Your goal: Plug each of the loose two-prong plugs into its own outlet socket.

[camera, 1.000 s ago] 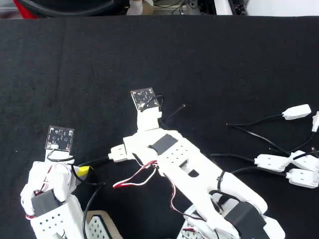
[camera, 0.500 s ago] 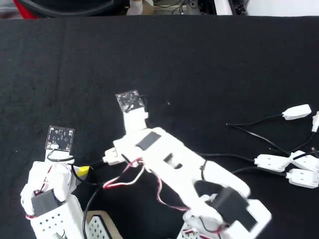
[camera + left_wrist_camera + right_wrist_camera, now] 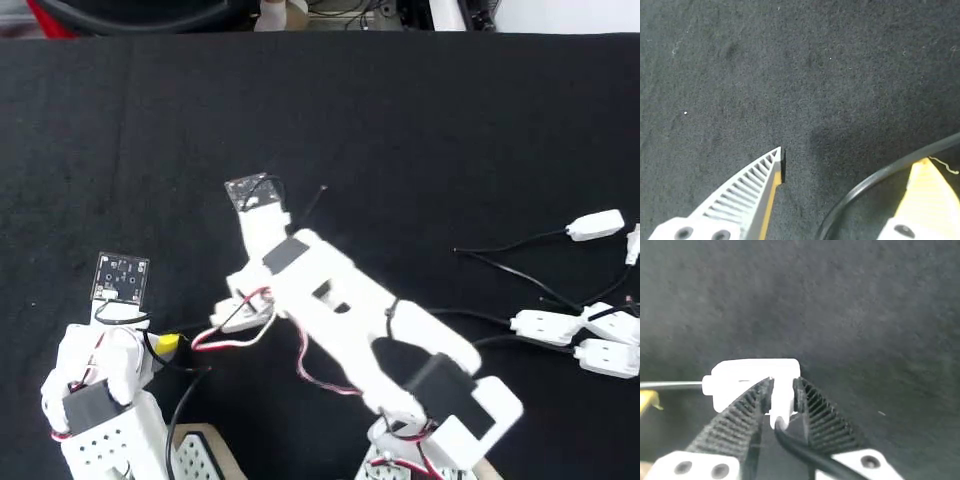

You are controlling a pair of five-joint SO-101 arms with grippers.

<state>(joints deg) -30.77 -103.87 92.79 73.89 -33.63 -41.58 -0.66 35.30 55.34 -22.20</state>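
Your right hand (image 3: 783,384) clenched on white plug (image 3: 747,376), low over black table (image 3: 850,300). Your left hand (image 3: 850,162) released, black cable (image 3: 867,187) crossing between its fingers.

We look down on a surface (image 3: 450,120) draped in black, slightly fuzzy cloth that reaches from the left edge to the right. Beyond its far edge we see a thin strip of room: something red (image 3: 45,15) at the far left, dark cables and clutter (image 3: 350,12) in the middle, and a white patch (image 3: 560,14) at the far right. The light is even and the shadows are soft.
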